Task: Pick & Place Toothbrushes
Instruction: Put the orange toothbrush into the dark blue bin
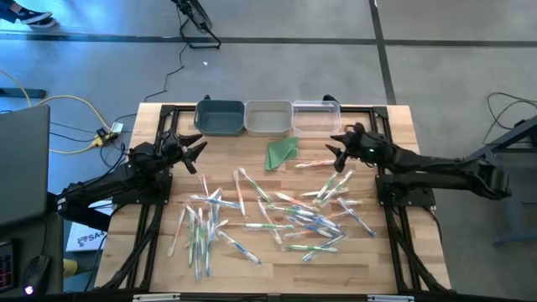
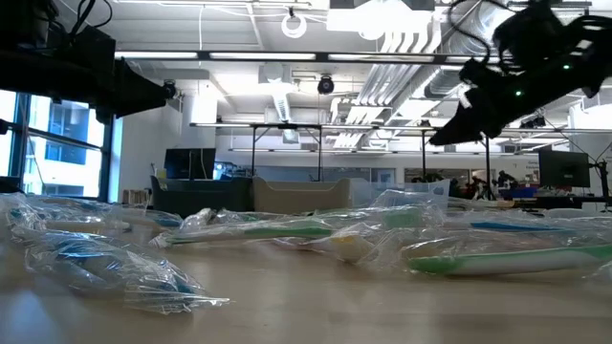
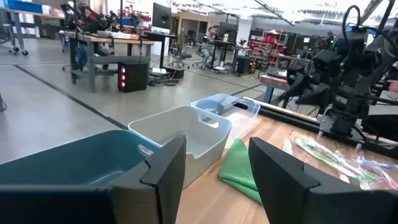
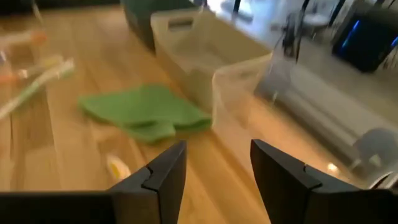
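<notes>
Both arms are up off the wood, holding nothing. The left gripper (image 1: pixel 200 151) hangs at the left-centre of the high view, over the butcher-block wooden table (image 1: pixel 226 260), its two dark fingers (image 3: pixel 166 167) spread with a clear gap between them and nothing in it. Over on the right-centre, the right gripper (image 1: pixel 332 151) mirrors it, fingers (image 4: pixel 281 174) parted as well, also empty.

The thin white-and-clear plastic toothbrushes (image 1: pixel 277 220) with green, blue and pink-orange accents lie scattered in a loose heap across the lower middle of the high view (many look to be in crinkly clear wrappers in the low view), below both grippers.

Along the upper edge of the table sit three bins in a row, touching: a dark teal plastic bin (image 1: pixel 219 117), a pale grey-beige plastic bin (image 1: pixel 268 118), and a clear plastic bin (image 1: pixel 316 117). Just below the middle bin lies a folded green cloth triangle (image 1: pixel 281 152), between the two grippers.
</notes>
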### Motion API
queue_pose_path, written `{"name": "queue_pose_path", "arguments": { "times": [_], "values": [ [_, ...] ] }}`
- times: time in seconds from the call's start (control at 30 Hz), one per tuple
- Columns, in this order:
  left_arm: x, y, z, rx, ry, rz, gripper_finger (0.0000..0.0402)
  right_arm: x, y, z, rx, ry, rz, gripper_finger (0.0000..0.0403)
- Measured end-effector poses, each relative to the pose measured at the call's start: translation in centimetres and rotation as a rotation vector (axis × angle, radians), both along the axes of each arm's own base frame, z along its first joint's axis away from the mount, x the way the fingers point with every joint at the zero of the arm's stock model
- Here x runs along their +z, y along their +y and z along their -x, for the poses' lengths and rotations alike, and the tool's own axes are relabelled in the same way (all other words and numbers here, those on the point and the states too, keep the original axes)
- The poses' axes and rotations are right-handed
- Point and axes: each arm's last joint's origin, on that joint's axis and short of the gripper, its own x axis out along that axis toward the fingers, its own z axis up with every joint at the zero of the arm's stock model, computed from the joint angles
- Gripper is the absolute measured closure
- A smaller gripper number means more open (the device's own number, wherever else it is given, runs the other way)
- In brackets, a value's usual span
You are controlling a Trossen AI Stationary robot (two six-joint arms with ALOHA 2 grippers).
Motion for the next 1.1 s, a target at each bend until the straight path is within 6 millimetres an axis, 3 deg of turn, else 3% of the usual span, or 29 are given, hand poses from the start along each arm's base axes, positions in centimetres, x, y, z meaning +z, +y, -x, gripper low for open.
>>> {"name": "queue_pose_path", "arguments": {
  "times": [0.33,0.67,1.1],
  "values": [
    [0.0,0.0,0.0,0.000,0.001,0.001,0.0231,-1.5,-0.8,-2.5,0.092,0.211,-0.156,0.0231],
    [0.0,0.0,0.0,0.000,0.007,-0.006,0.0231,-3.7,-0.8,-3.3,0.115,0.292,-0.272,0.0231],
    [0.0,0.0,0.0,0.001,0.016,-0.020,0.0231,-5.9,-0.4,-3.9,0.079,0.416,-0.276,0.0231]
  ]
}}
